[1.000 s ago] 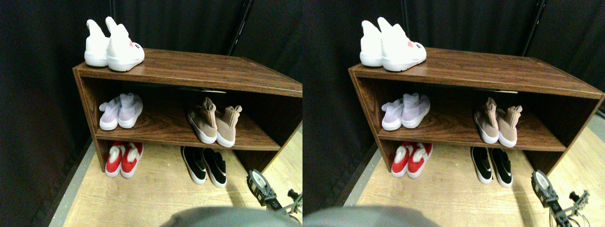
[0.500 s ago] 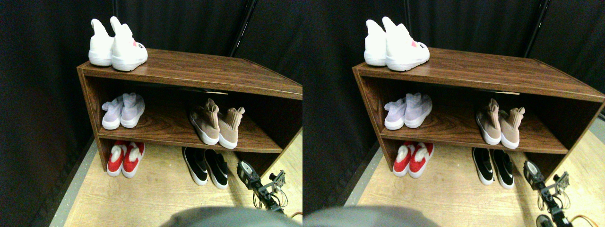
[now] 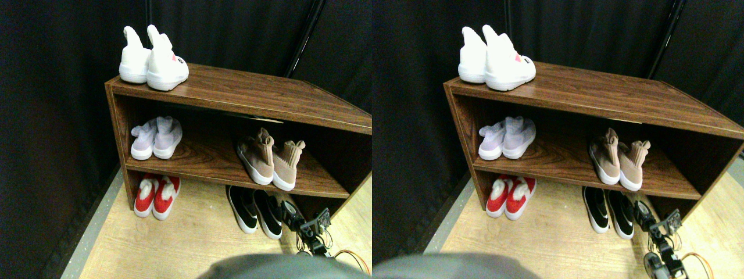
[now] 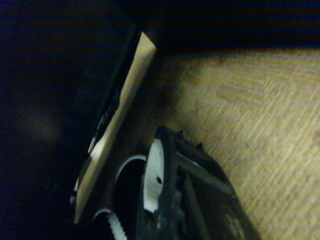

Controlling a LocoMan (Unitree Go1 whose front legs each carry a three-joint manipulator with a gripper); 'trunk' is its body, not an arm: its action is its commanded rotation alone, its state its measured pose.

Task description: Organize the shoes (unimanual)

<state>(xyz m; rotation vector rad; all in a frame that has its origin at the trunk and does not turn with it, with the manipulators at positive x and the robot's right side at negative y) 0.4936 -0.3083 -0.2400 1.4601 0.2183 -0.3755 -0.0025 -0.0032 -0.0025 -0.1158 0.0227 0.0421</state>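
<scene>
Five pairs of shoes are in our wide view, and we are closing on the lowest one. On top of the wooden rack (image 3: 244, 93), upper left of the frame, sit the white high-tops (image 3: 154, 58). On the middle shelf, the pale lilac pair (image 3: 156, 138) sits left and the tan sock-shoes (image 3: 270, 161) sit right of centre, toes toward us. Down on the floor (image 3: 192, 244) under the rack we have the red pair (image 3: 157, 196) at lower left and the black slip-ons (image 3: 256, 210) at lower centre.

Our right gripper (image 3: 303, 224) comes in low at the lower right, just beside the right-hand black slip-on, near its toe; we cannot say whether it touches. Jaws wide or narrow? We cannot tell: the wide view is too small, and the wrist camera shows only one dark jaw frame (image 4: 165, 195) over the wood-grain floor (image 4: 260, 115), with a pale board edge (image 4: 125, 110) running alongside (probably the rack's side panel).

We judge the step in hand to be an approach to the black pair. To do it well, we would keep the jaw low and skimming the floor, stay clear of the rack's side panel, and meet the shoe squarely at its side or rim so it slides straight rather than spinning against its partner.
</scene>
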